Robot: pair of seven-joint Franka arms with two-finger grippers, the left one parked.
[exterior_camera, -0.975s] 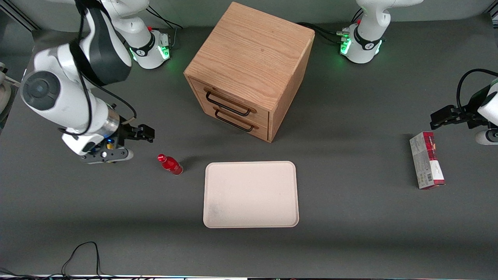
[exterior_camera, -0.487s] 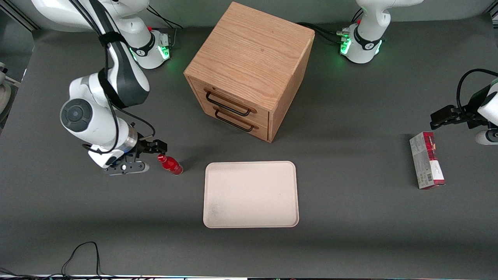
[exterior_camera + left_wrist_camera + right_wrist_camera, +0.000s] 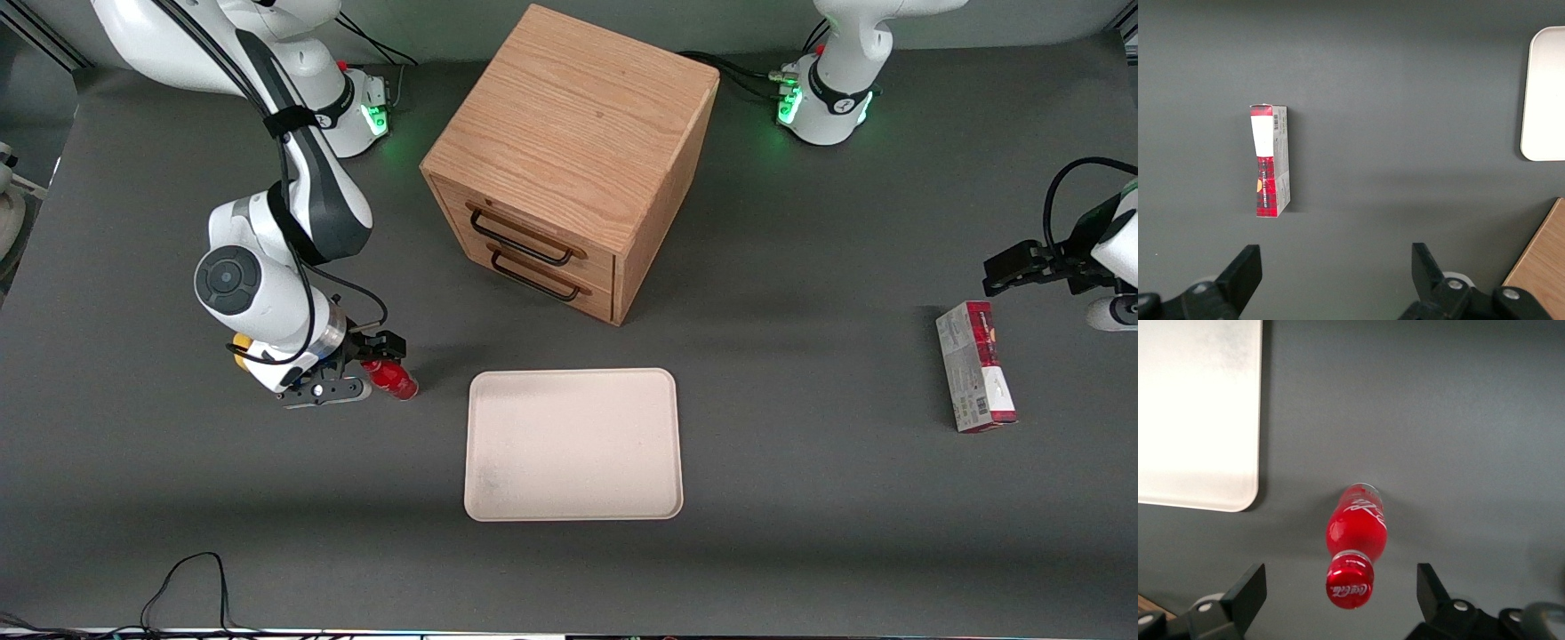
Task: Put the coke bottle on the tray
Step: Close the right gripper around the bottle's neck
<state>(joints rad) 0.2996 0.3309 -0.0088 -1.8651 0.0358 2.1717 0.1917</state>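
The coke bottle (image 3: 396,380), small, glossy red with a red cap, stands upright on the grey table beside the tray's working-arm end. The tray (image 3: 573,444) is a large flat cream-white rectangle and nothing lies on it. My right gripper (image 3: 369,364) is open and hangs over the bottle's cap. In the right wrist view the cap of the bottle (image 3: 1350,581) sits between the two spread black fingers (image 3: 1248,593) of the gripper (image 3: 1341,595), touching neither. A corner of the tray (image 3: 1198,407) shows there too.
A wooden two-drawer cabinet (image 3: 569,160) stands farther from the front camera than the tray. A grey-and-red carton (image 3: 975,364) lies toward the parked arm's end, also in the left wrist view (image 3: 1270,160). A yellow lump (image 3: 240,348) peeks out under the working arm.
The right arm has moved toward the bottle and lowered. Its open gripper went from clear of the bottle to straddling the cap. The bottle has not moved.
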